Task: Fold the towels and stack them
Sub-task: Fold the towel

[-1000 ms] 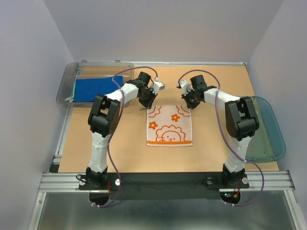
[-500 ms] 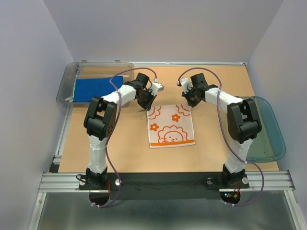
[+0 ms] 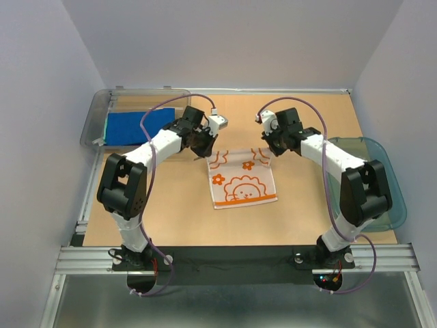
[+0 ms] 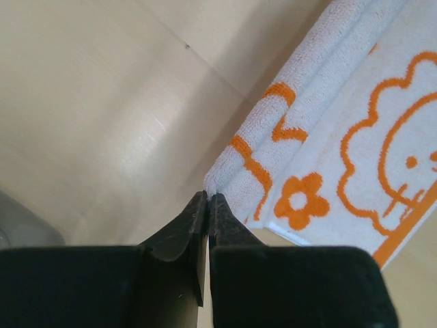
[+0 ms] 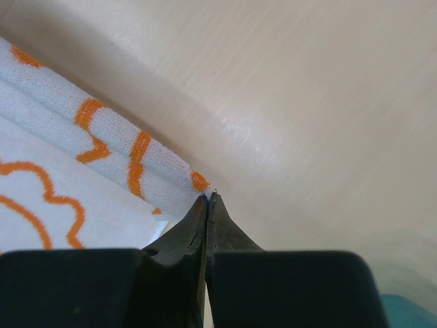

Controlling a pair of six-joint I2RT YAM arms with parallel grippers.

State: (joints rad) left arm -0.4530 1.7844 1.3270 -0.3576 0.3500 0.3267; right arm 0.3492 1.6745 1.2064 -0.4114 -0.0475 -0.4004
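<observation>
I see the left gripper (image 4: 207, 198) pinched tight on the white towel's (image 3: 243, 183) far-left corner. The right gripper (image 5: 208, 198) is clamped on the far-right corner (no gap in either jaw). The far edge looks raised and the near edge lies on the table (image 3: 171, 219). The blue towel (image 3: 133, 126) sits in the bin (image 3: 92, 130). From the top, the wrists hide the fingertips.

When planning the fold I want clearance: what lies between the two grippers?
Only the towel, its far edge pinched at one corner by the left gripper and at the other by the right gripper. The top view shows nothing else there.
</observation>
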